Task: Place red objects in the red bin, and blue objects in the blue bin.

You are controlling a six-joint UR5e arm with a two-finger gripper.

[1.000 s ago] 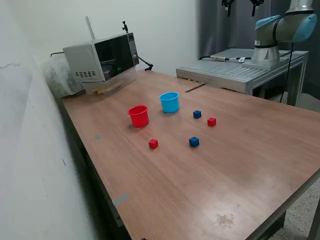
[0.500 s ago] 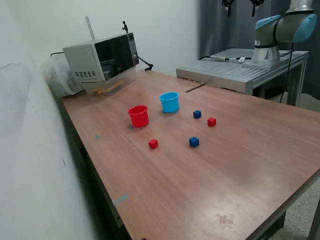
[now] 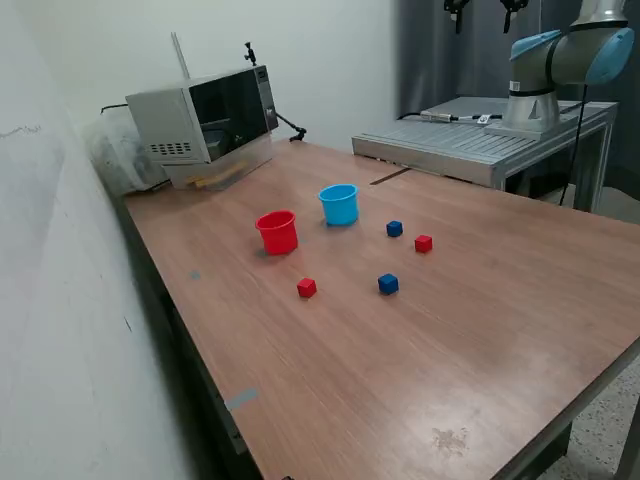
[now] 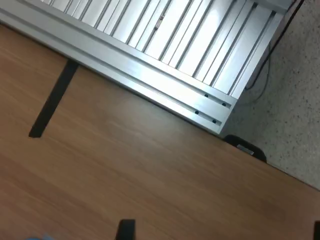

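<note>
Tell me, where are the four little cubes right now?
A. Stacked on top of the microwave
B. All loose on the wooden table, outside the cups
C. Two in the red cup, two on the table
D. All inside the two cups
B. In the exterior view, both red cubes and both dark blue cubes sit apart on the table, none in the red cup or light blue cup.

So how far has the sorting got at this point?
Nothing is sorted yet. Both red cubes and both blue cubes sit loose on the table, outside the red cup and light blue cup. Nothing is in hand: the wrist view shows only bare table and a metal platform; the pincer is open. All four placements remain.
</note>
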